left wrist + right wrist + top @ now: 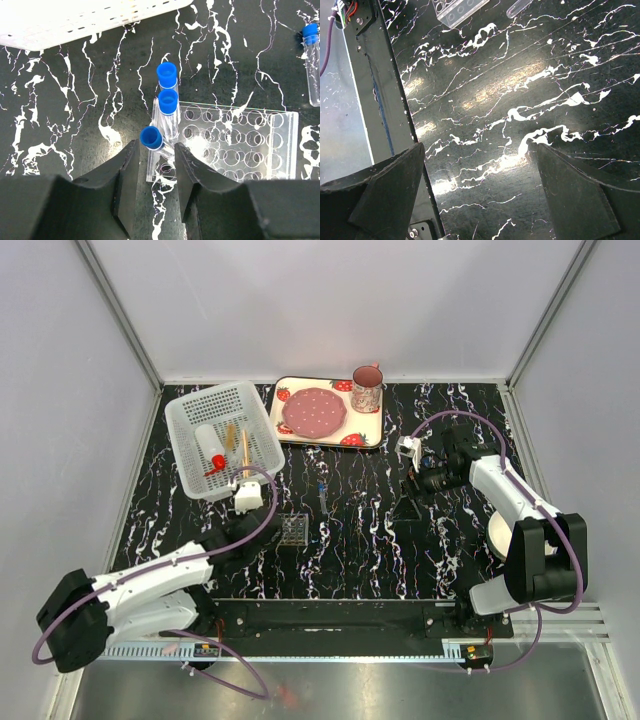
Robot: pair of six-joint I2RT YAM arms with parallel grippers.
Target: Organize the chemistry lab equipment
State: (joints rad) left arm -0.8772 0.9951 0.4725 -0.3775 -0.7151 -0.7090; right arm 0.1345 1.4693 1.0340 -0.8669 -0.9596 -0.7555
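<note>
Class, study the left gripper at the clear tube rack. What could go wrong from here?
1. The nearest blue-capped clear tube leans in the clear plastic grid rack between the open fingers of the left gripper; a retreating finger might snag it and tip it out.
2. The loose blue-capped tube lying on the black marbled table may roll.

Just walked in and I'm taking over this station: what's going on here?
The left end effector sits at the clear rack, jaws apart at a tilted blue-capped tube. Two more capped tubes stand in the rack beside it. The right end effector hangs open over the table. Another tube lies loose on the table.
</note>
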